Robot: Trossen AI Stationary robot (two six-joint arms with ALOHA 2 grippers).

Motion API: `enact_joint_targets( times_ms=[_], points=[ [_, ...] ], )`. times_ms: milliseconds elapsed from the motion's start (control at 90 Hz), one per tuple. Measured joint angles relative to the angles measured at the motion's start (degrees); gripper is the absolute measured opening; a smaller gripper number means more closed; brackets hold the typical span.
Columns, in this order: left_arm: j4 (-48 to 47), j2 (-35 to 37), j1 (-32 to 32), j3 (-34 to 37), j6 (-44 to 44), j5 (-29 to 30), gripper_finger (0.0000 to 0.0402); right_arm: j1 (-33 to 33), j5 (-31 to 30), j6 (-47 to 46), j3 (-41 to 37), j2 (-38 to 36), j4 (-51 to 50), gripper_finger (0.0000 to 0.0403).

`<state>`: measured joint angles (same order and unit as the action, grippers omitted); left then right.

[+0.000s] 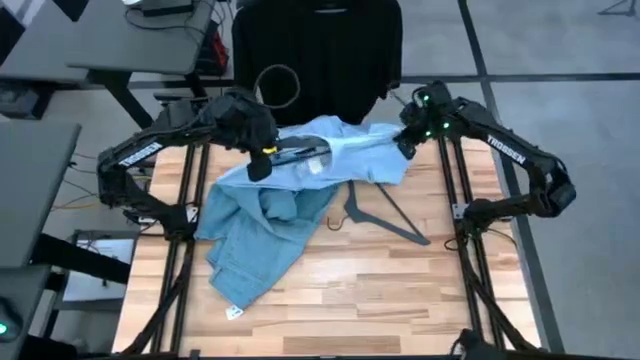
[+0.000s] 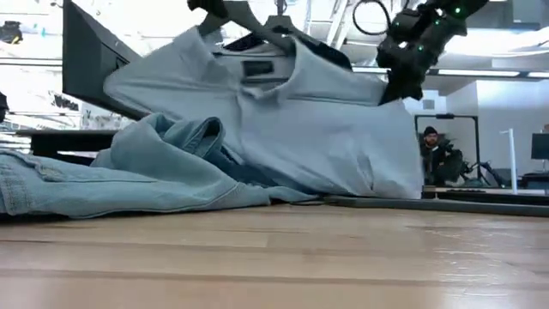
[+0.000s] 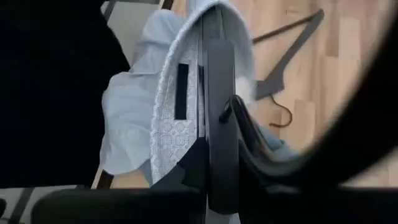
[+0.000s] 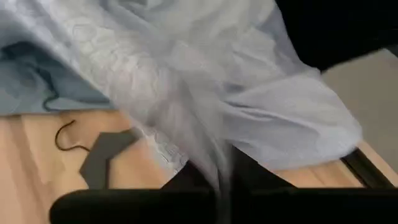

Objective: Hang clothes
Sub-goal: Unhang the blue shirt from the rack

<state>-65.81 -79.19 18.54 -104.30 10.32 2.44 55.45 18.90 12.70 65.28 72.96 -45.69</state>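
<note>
Lab: desks, monitors

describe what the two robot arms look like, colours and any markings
Both arms are dark, nearly black, built of jointed segments. The left arm and right arm each carry white TROSSEN lettering along a link. The left gripper shows a small yellow patch, while the right gripper sits below a wrist with green indicator lights. In the wrist views the fingers look flat and black.

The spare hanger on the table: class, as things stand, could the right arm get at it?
Probably not yet. The spare hanger lies partly under the shirt on the table on the right arm's side, but the right gripper is shut on the pale shirt, holding it up with the left gripper.
</note>
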Motion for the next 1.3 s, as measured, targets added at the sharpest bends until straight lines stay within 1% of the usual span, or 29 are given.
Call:
enact_joint_targets(
  times_ms=[167, 278, 389, 500, 600, 700, 778, 911, 1011, 1078, 1167, 1300],
  points=[
    [2.6, 2.9, -0.1, 0.1, 0.7, 0.3, 0.0027, 2.0, 1.9, -0.1, -0.5, -0.1, -0.3, 0.0003],
    [4.9, 5.4, -0.1, 0.1, 0.2, 0.5, 0.0027, 5.0, 2.0, -1.1, -2.1, -0.3, 0.4, 0.0002],
    [8.1, 8.1, -0.1, 0.2, 0.4, 0.3, 0.0027, 7.0, 3.2, -2.7, -6.2, -0.3, 1.1, 0.0001],
    [13.2, 10.3, -0.1, 0.2, 1.4, -0.5, 0.0027, 6.8, 5.8, -4.7, -11.1, -0.3, 4.1, 0.0001],
    [17.2, 11.1, -0.1, 0.2, 1.9, -1.5, 0.0027, 4.4, 7.4, -8.2, -15.0, -0.3, 9.4, 0.0000],
    [17.7, 10.6, -0.1, 0.2, 2.3, -2.2, 0.0027, 1.8, 7.4, -11.2, -17.2, -0.2, 13.0, 0.0000],
    [18.2, 9.9, 0.0, 0.2, 2.3, -2.1, 0.0027, 0.2, 7.0, -11.9, -17.2, -0.2, 14.3, 0.0000],
    [22.8, 8.9, -0.1, 0.9, 3.0, -2.2, 0.0027, -2.0, 7.1, -13.0, -18.9, 0.9, 15.4, 0.0000],
    [27.2, 8.9, -0.2, 1.0, 3.4, -2.8, 0.0027, -6.0, 10.4, -17.2, -24.6, 2.5, 20.7, 0.0000],
    [28.0, 9.0, -0.1, 1.0, 3.4, -2.9, 0.0027, -9.7, 12.3, -20.5, -27.7, 3.3, 25.1, 0.0000],
    [28.0, 9.0, 0.3, 1.0, 3.3, -2.9, 0.0027, -14.1, 10.8, -23.2, -29.6, 3.5, 28.8, 0.0000],
    [29.8, 8.2, 0.7, 1.0, 3.2, -2.6, 0.0027, -16.9, 9.8, -24.7, -29.9, 3.6, 31.4, 0.0000]
  ],
)
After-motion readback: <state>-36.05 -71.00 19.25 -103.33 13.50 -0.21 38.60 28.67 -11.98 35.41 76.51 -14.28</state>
